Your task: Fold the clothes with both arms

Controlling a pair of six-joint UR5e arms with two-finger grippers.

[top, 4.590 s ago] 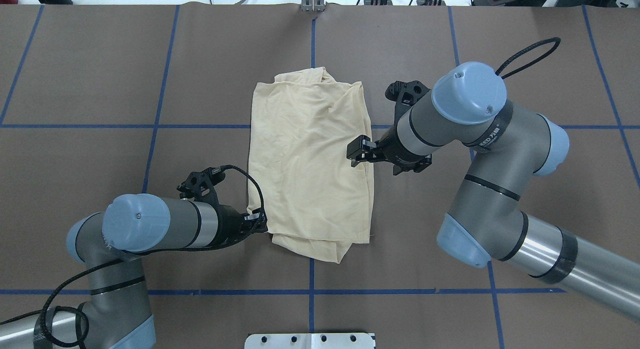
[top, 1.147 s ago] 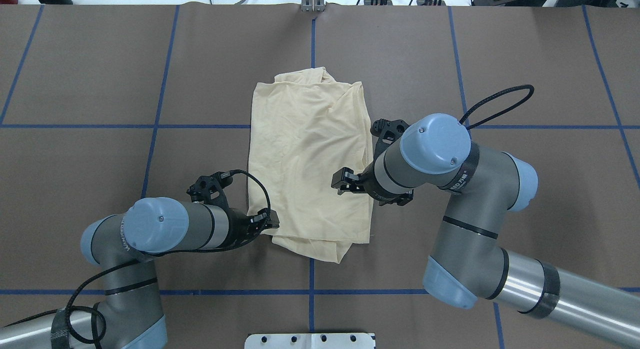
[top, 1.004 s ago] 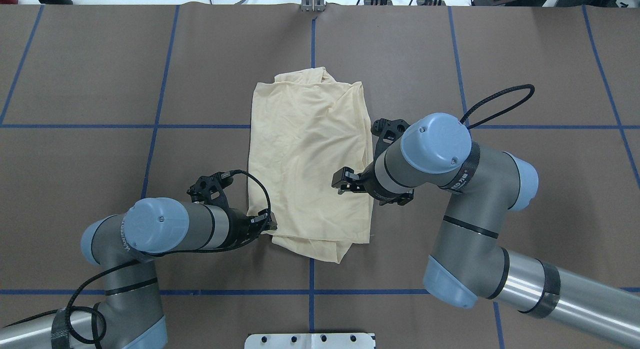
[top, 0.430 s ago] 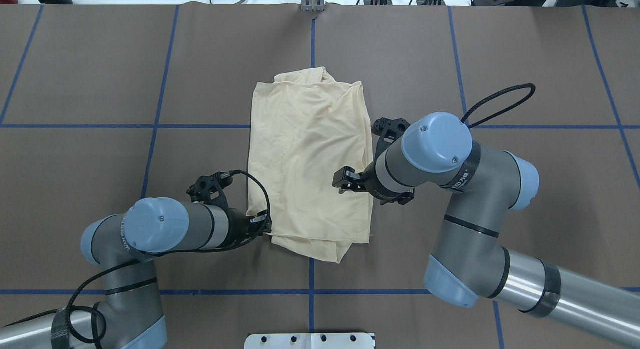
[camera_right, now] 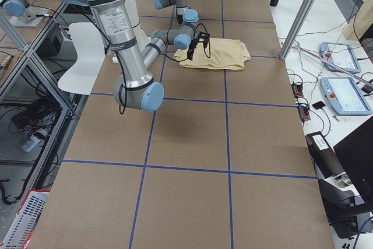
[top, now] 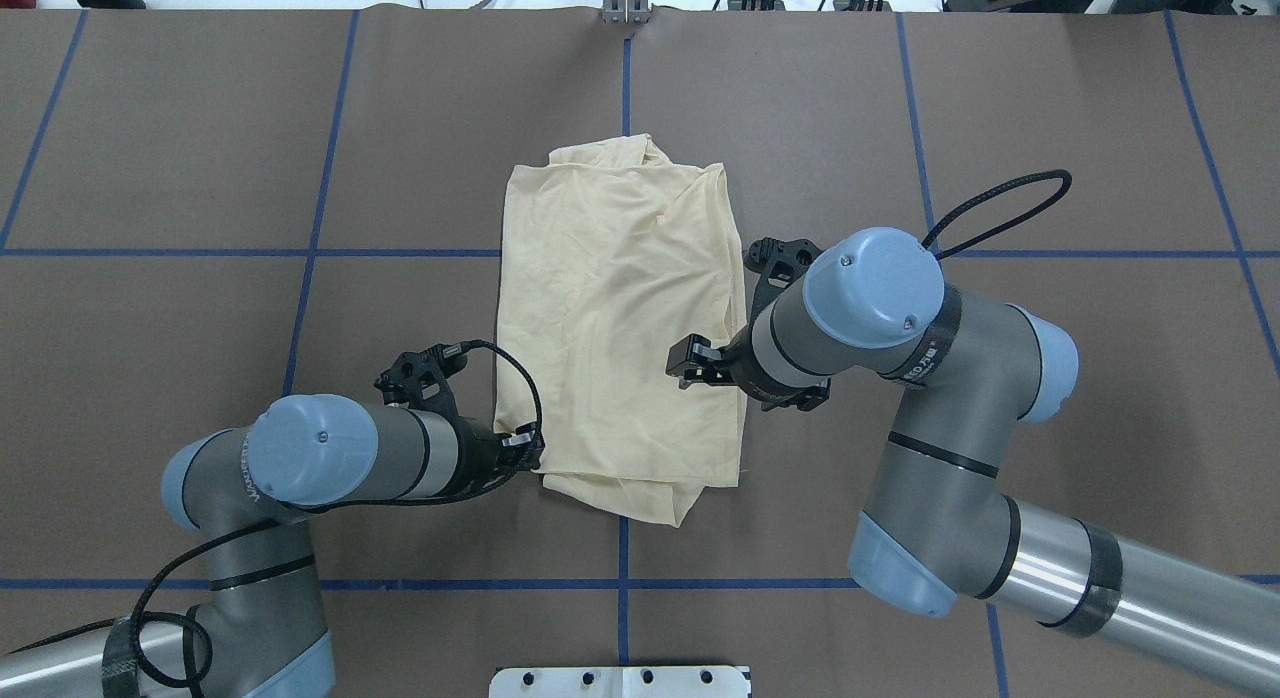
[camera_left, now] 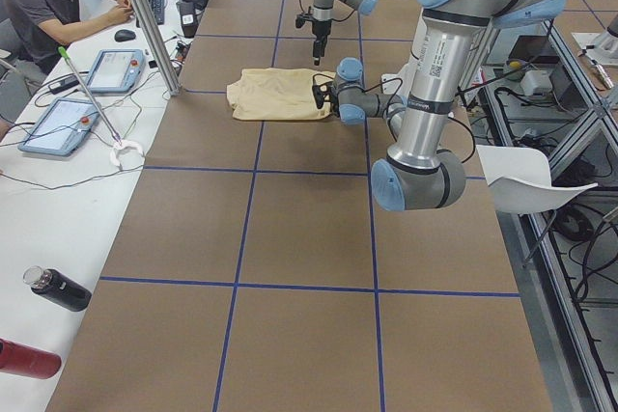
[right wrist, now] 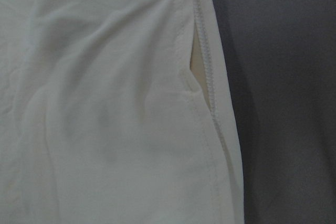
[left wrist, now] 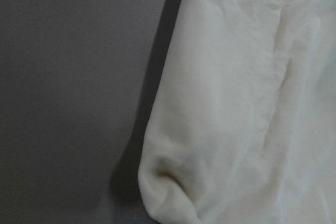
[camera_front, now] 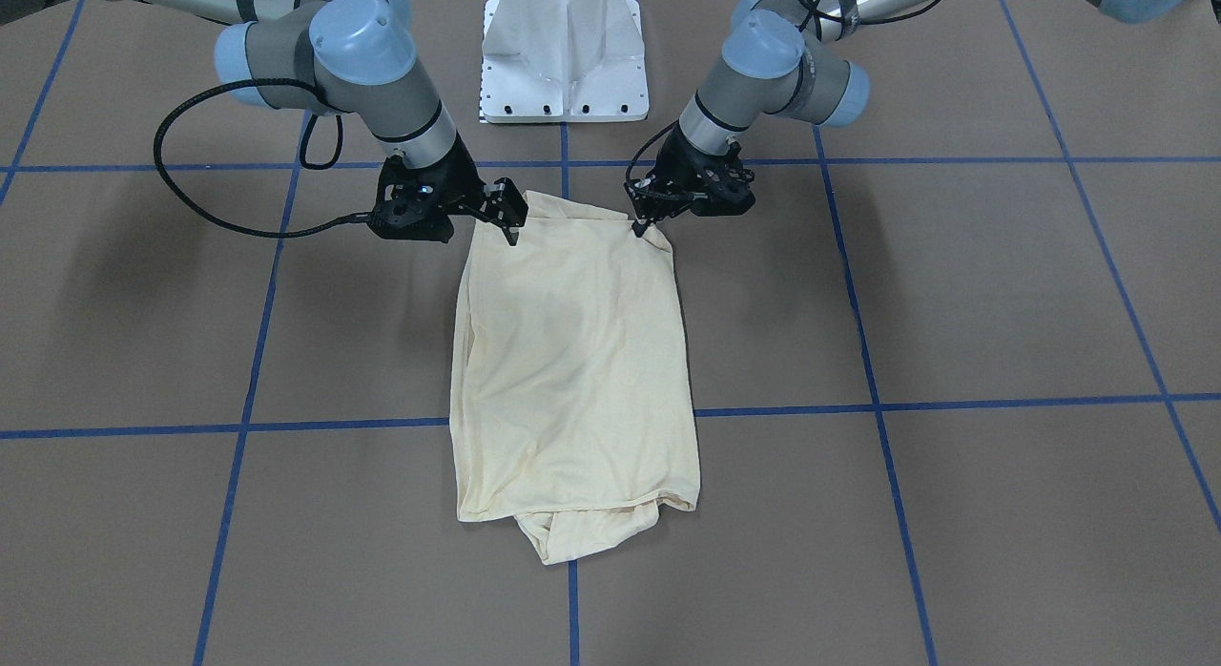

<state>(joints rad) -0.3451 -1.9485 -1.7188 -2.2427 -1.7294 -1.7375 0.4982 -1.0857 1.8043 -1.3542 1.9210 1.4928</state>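
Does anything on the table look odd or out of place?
Yes. On the T-shirt, at the end far from the robot, a crumpled bunch of fabric sticks out beyond the folded edge, looking untidy.

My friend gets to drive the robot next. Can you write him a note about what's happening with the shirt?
The left gripper is low at the shirt's near left corner; it is closed on the cloth.
The right gripper looks open, over the shirt's right edge, toward the robot's end.
The shirt lies mid-table, already folded into a long rectangle, with a bit of cloth poking out at the far end.
Probably left to do: grab the near right corner too and fold the shirt in half, away from the robot.
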